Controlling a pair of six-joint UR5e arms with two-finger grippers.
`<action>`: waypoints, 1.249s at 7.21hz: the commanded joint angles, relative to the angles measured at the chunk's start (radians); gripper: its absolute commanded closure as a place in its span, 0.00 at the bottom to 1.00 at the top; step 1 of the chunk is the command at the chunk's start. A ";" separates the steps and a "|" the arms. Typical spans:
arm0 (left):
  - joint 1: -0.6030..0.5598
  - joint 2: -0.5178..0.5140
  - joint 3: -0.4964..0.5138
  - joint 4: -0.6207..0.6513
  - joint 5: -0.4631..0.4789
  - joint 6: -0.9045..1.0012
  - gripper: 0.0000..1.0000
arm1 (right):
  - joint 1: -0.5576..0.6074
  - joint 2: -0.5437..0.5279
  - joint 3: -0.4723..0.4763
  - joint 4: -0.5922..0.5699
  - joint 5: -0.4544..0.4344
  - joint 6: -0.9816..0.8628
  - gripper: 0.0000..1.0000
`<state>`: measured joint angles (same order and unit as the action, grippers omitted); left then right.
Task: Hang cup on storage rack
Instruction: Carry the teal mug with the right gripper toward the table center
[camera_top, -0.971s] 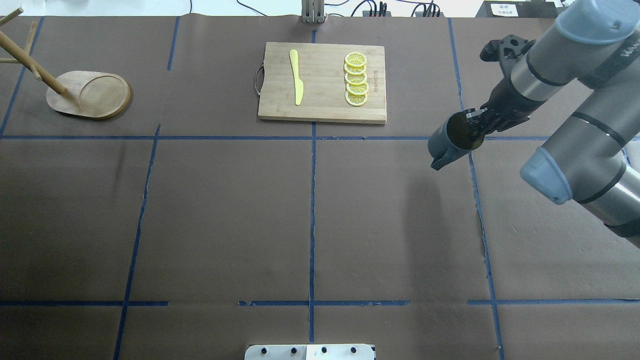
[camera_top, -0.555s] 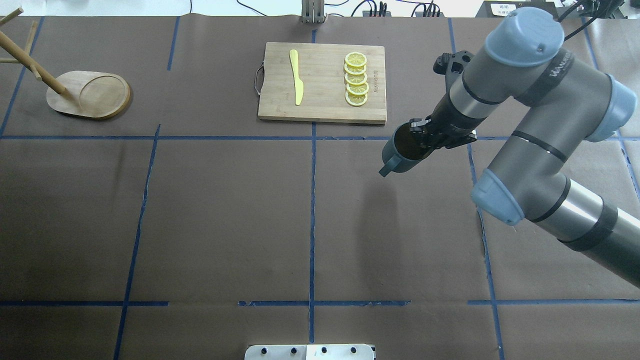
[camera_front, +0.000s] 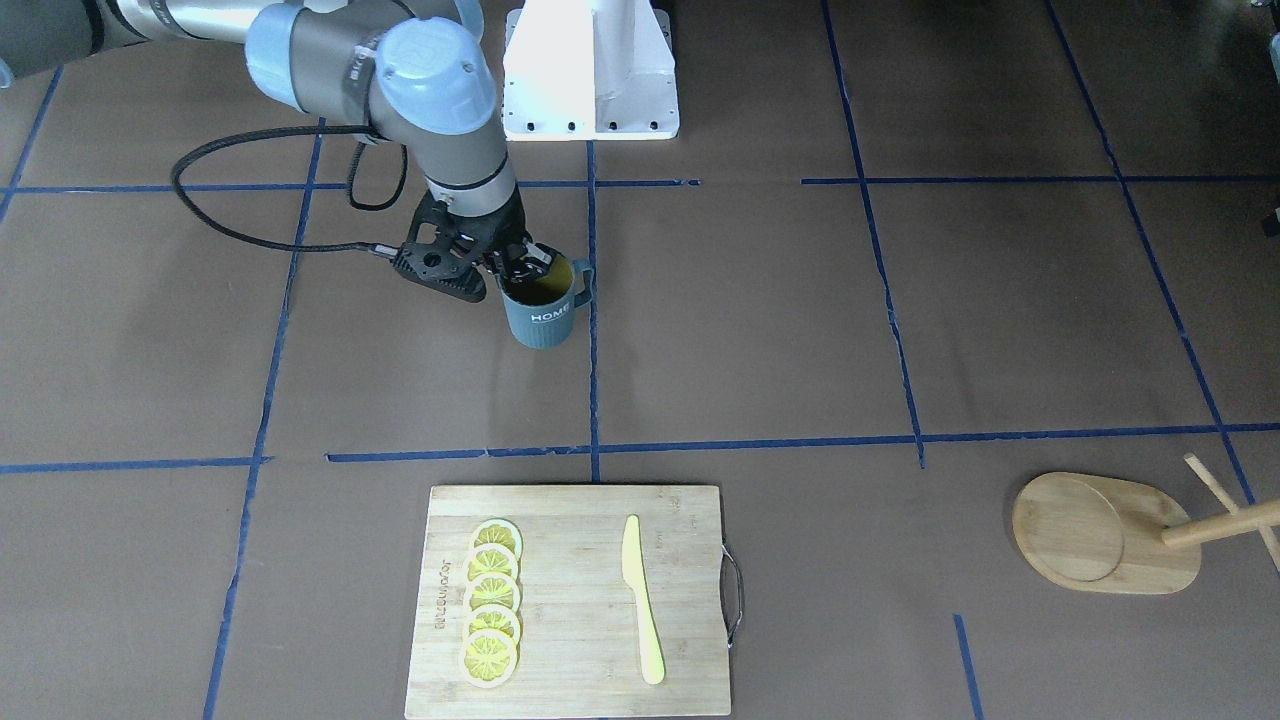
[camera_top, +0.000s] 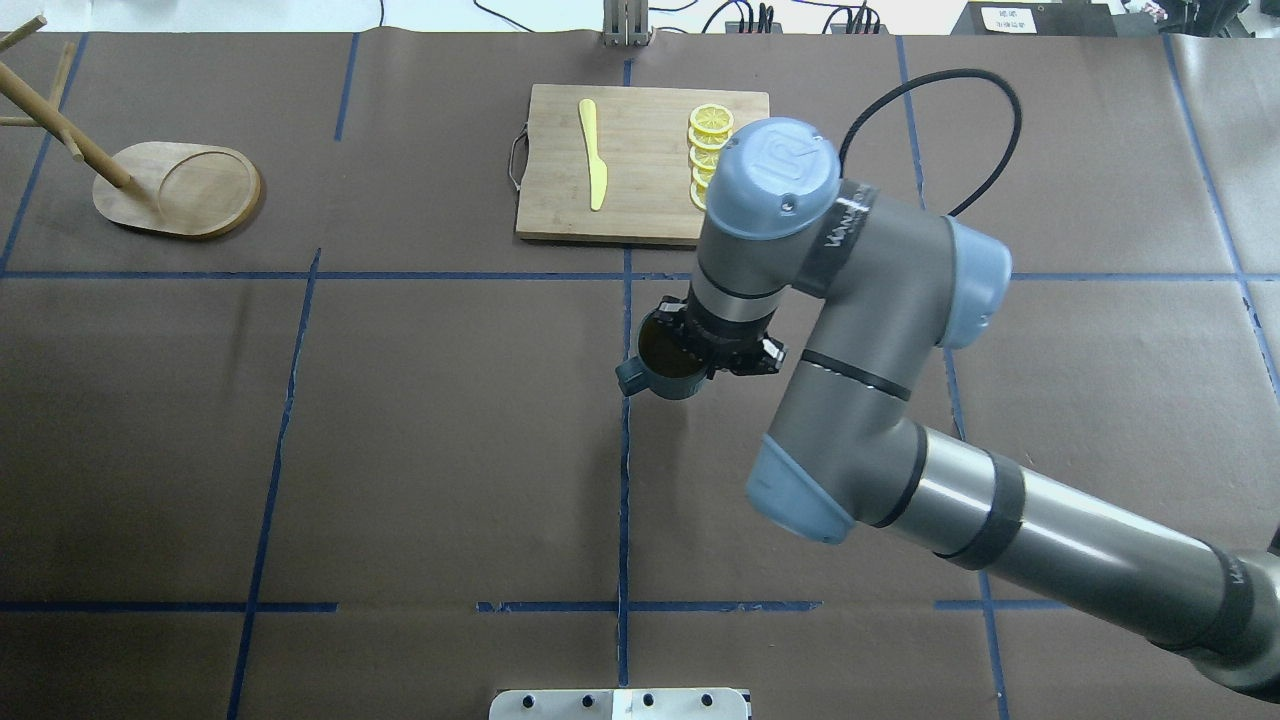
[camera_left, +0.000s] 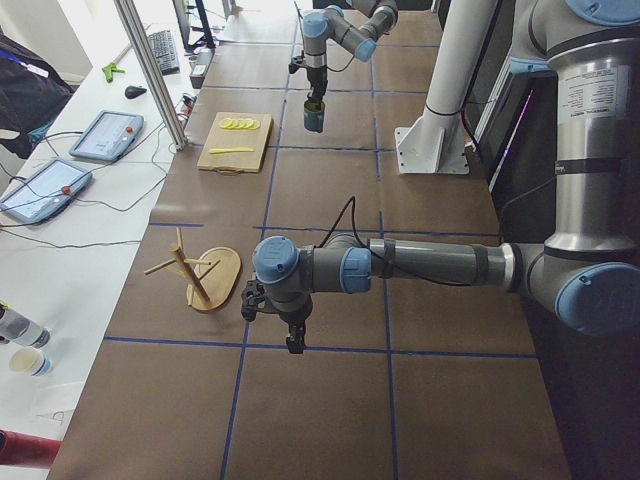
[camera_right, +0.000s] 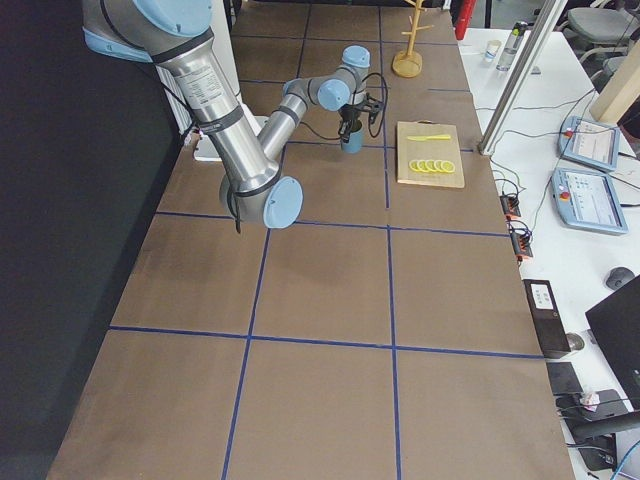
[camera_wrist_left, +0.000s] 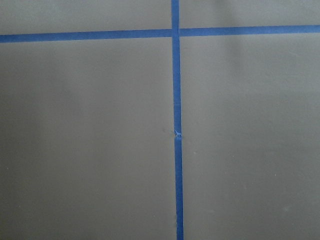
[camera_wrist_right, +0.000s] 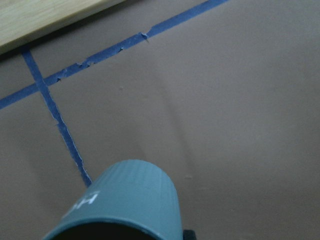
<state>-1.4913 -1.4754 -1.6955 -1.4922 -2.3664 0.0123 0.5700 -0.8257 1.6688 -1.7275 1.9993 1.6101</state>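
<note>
1. Cup is at mid-counter, mouth up, sitting right over the centre blue tape line in the overhead view, with its white "HOME" lettering turned to the front-facing camera.
2. Look inside: a yellowish inner wall, and one finger of the right end effector is dipped into the mouth.
3. That right end effector is clenched on the cup's rim, biting at the cup's 3 o'clock from overhead, and the handle pokes out at 8 o'clock.
4. Storage rack stands far off at the cup's 10 o'clock, well apart from it, with the round recess in its oval base plain to see.
5. At the cup's 12 o'clock lies the cutting board, carrying a row of lemon slices and a yellow knife side by side.
6. Left end effector hangs low over the counter near the rack in the left side view. It is holding nothing; whether it is clenched or released, I cannot tell.
</note>
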 joint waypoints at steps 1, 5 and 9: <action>0.000 0.001 0.000 0.001 -0.001 0.000 0.00 | -0.054 0.063 -0.093 0.002 -0.017 0.059 1.00; -0.001 0.013 -0.004 0.000 -0.001 0.000 0.00 | -0.071 0.037 -0.110 0.124 -0.019 0.054 0.80; -0.001 0.021 -0.020 0.000 0.001 0.000 0.00 | 0.041 0.019 -0.013 0.118 0.001 -0.007 0.00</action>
<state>-1.4925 -1.4563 -1.7129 -1.4922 -2.3659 0.0123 0.5476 -0.7939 1.6017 -1.6006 1.9799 1.6408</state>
